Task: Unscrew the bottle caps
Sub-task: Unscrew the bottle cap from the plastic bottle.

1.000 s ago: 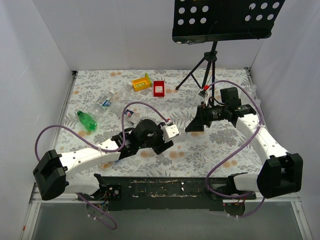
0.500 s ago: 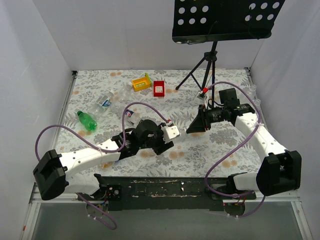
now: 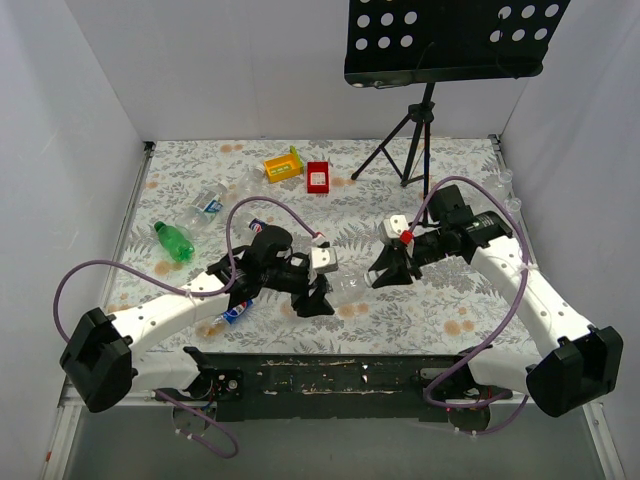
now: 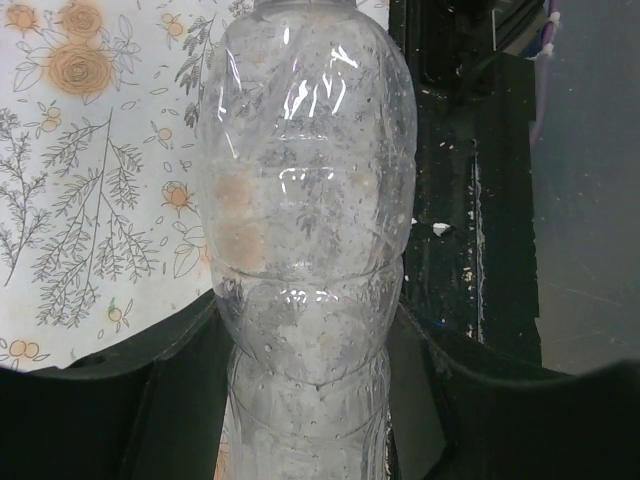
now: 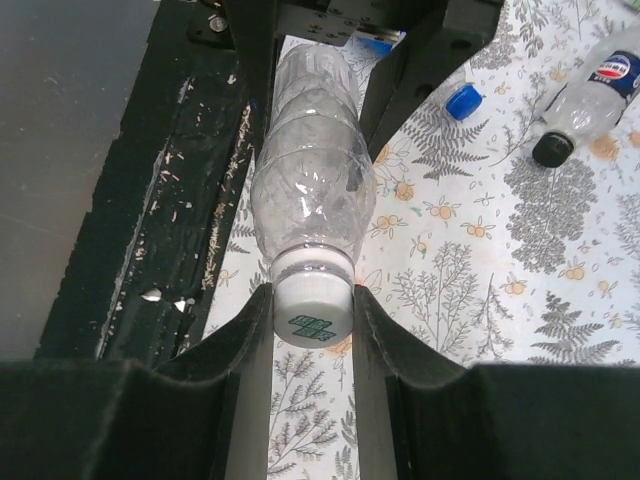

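A clear bottle (image 5: pixel 310 190) is held roughly level between the two arms near the middle of the flowered table (image 3: pixel 450 180). In the left wrist view, the left gripper (image 4: pixel 305 330) is seen clamped on the bottle's body, one dark finger (image 4: pixel 170 400) pressed against each side of the plastic. In the right wrist view, the bottle's white cap (image 5: pixel 313 310), which carries a green print on its top, is seen pointing toward the camera. The right gripper (image 5: pixel 312 298) is closed on this cap, with both fingers (image 5: pixel 250 330) laid against its sides. The cap is seated on the bottle's neck, and no gap can be made out between them. Beyond the held bottle, a blue cap (image 5: pixel 462 100) is seen on a clear bottle lying on the table. Farther off, a blue-labelled bottle (image 5: pixel 590 90) lies on its side with a dark cap (image 5: pixel 552 150) on it. From above, a green bottle (image 3: pixel 172 240) is seen lying toward the left edge of the table. A yellow tray (image 3: pixel 283 165) and a red tray (image 3: pixel 318 177) are set side by side near the back. A black tripod (image 3: pixel 405 150) is stood at the back right, well apart from both grippers.
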Available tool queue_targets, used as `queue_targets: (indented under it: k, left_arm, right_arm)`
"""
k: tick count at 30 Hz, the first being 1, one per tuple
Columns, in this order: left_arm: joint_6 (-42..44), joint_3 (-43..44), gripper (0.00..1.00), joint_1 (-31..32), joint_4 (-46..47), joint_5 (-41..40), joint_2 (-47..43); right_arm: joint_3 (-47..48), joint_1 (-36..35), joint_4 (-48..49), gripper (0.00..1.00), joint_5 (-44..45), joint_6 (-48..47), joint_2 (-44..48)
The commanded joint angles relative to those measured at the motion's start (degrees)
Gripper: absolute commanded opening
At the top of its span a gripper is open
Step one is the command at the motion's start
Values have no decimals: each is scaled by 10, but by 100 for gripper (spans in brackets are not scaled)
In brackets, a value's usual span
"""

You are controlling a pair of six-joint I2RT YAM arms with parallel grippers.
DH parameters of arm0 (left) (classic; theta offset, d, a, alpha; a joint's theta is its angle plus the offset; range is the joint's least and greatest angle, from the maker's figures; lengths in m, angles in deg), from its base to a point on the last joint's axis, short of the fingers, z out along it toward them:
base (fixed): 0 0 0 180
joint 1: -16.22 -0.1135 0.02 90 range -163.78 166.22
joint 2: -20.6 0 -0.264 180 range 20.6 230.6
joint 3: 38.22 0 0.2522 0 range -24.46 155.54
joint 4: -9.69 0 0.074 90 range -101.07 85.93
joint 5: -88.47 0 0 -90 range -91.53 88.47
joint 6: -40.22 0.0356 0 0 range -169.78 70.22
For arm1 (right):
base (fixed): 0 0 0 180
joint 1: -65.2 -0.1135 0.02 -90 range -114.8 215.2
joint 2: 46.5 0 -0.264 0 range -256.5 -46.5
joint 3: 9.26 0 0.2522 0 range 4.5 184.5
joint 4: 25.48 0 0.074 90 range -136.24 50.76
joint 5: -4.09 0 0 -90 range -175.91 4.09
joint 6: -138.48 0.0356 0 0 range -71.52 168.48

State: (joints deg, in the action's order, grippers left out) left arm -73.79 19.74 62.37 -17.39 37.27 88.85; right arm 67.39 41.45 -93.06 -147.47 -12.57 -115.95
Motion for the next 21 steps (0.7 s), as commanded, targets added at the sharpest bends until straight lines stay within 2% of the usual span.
queue_targets:
  k: [1,10,14,17,19,21]
  left_arm:
    - [-1,10,14,-7,15,73,3]
    - [6,11,14,-7,16,-29,2]
    - [10,4,14,-5,16,-68,-11]
    - [13,2,14,0,15,-88,-16]
    - [16,2,14,5,14,-98,-15]
    - [19,2,14,11,11,-109,-14]
  right_arm:
    - [11,-6,-12,3,27,-63,7]
    - [-11,-2,16,11,17,-3,17]
    - [-22,7,32,20,7,24,19]
    - [-22,14,42,36,-4,45,18]
    - [-20,19,57,57,-2,75,19]
    - [-15,28,71,73,-2,103,19]
